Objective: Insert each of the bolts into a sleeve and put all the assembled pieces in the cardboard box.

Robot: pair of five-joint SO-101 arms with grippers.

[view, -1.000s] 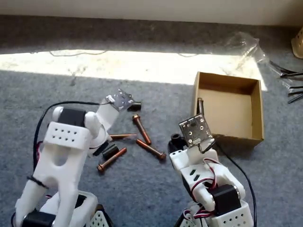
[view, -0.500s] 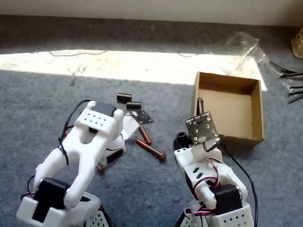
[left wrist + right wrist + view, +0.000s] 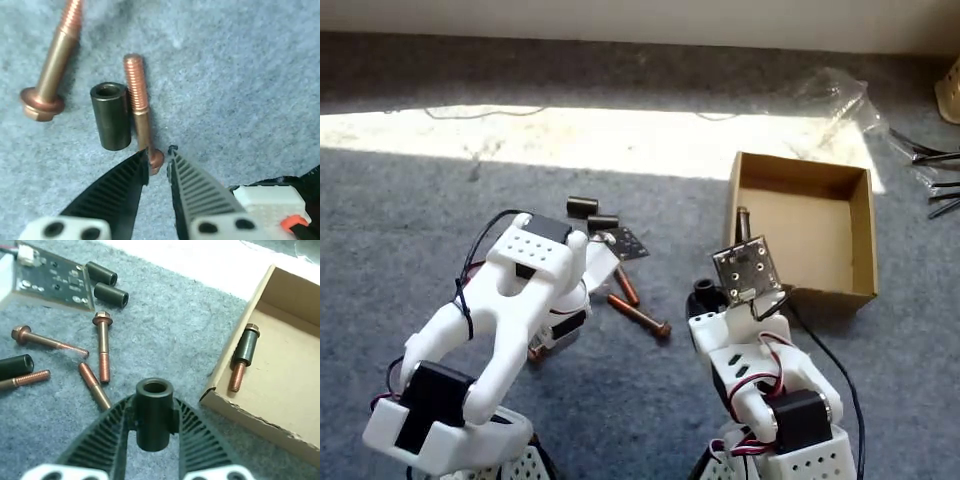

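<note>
**Bolts: one sleeved and boxed, four loose**

We count one assembled piece lying in the cardboard box. The right jaws are clamped on a bare sleeve near the box. The left jaws, narrowly parted, straddle the head of a bolt on the surface. Another sleeve lies right beside it and may crowd the pick. Two further sleeves wait nearby.

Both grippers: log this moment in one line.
left gripper: open, tips straddling bolt head on carpet | right gripper: shut on sleeve | cardboard box: one assembled piece inside
</note>
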